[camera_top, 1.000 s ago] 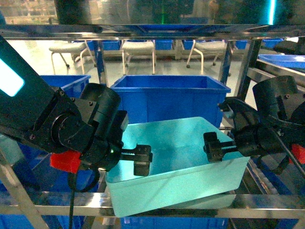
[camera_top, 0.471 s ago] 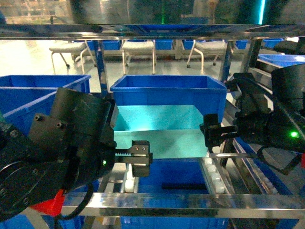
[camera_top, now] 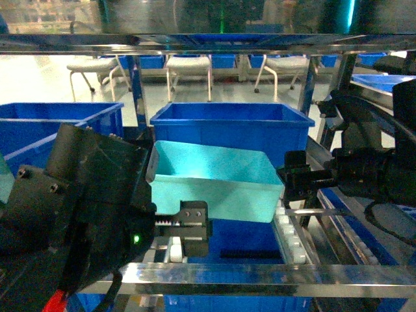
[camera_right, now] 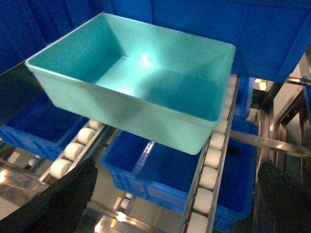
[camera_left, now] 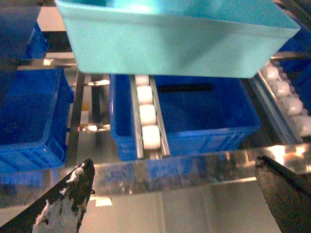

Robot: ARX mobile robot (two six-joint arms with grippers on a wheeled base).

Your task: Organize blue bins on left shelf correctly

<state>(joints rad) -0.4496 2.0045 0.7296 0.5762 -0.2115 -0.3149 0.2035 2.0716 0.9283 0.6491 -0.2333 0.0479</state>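
The turquoise bin (camera_top: 211,182) sits empty on the roller tracks (camera_right: 211,187) of the left shelf (camera_top: 260,273), just in front of a dark blue crate (camera_top: 227,127). Another blue crate (camera_left: 204,114) lies on the level below. The left tool (camera_top: 188,227) and right tool (camera_top: 296,185) are both released, apart from the bin.
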